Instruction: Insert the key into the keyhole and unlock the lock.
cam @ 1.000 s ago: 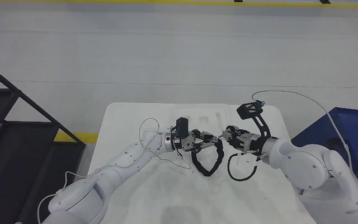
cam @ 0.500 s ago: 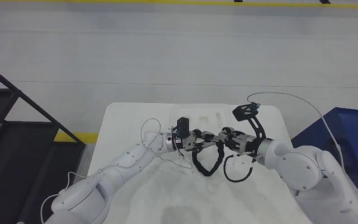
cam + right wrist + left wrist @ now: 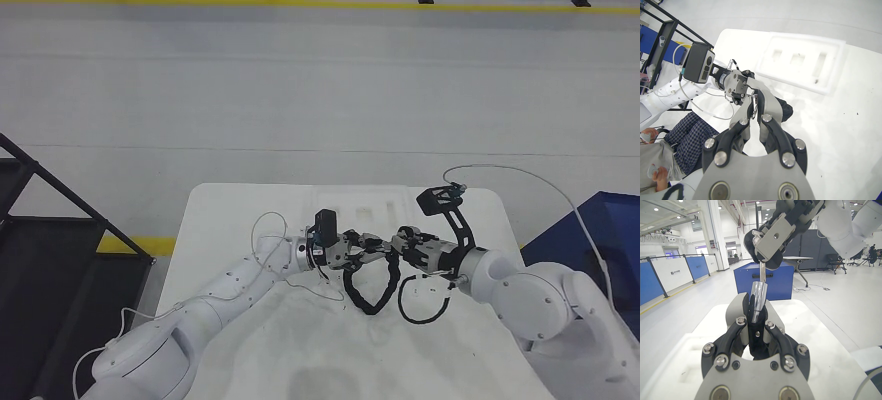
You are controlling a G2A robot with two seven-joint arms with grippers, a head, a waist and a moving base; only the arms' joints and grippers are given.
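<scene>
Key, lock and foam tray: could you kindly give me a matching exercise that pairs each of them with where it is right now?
Things:
1. key
2. lock
3. foam tray

Places:
A. lying on the table
B. between the fingers of the left gripper
C. between the fingers of the right gripper

Pairs: 1-C, 2-B, 3-A.

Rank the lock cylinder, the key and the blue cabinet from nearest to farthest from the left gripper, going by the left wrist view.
1. lock cylinder, clamped in the left gripper itself.
2. key, blade tip at the cylinder's far end.
3. blue cabinet, on the floor beyond the table.
</scene>
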